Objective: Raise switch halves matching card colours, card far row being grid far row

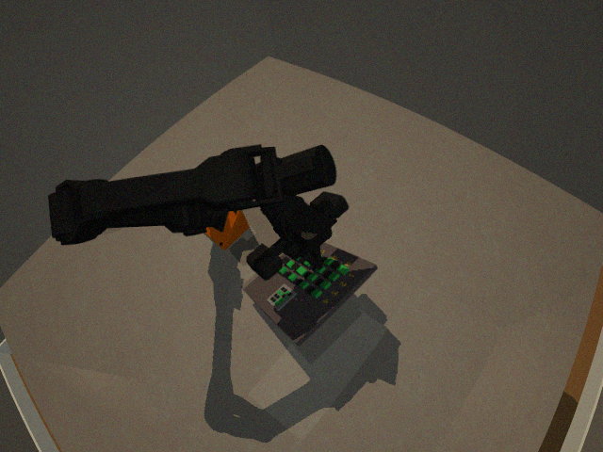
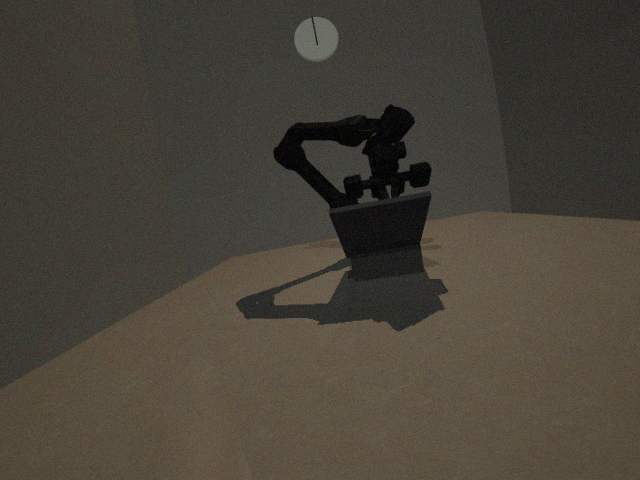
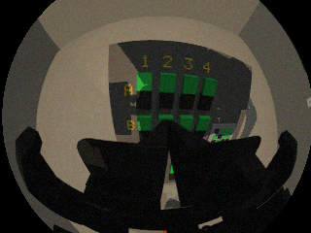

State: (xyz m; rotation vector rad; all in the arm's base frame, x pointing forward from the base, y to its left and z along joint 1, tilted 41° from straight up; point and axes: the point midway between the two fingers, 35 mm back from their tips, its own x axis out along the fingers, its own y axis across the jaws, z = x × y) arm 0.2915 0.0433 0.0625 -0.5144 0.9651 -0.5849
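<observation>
The tilted dark panel (image 1: 301, 318) (image 2: 382, 227) (image 3: 230, 80) bears a grid of green and dark grey switches. In the wrist view, the row A switches, A1 (image 3: 145, 82), A2 (image 3: 168, 83), A3 (image 3: 190, 84) and A4 (image 3: 209, 87), show green far halves and dark near halves. Row B shows green far halves; its near halves and the rows nearer the arm are mostly hidden by the fingers. My gripper (image 1: 317, 265) (image 3: 166, 124) is shut and empty, its tips low over the grid by B2; contact cannot be told. The card (image 1: 280, 295) (image 3: 224, 130) is partly covered in the wrist view.
An orange block (image 1: 227, 232) is at the arm's base, beside the panel's near side. The arm reaches over the panel from the left in the top view. The panel stands raised on a support, with shadows on the table (image 1: 438, 218) around it. A clock (image 2: 316, 38) hangs on the wall.
</observation>
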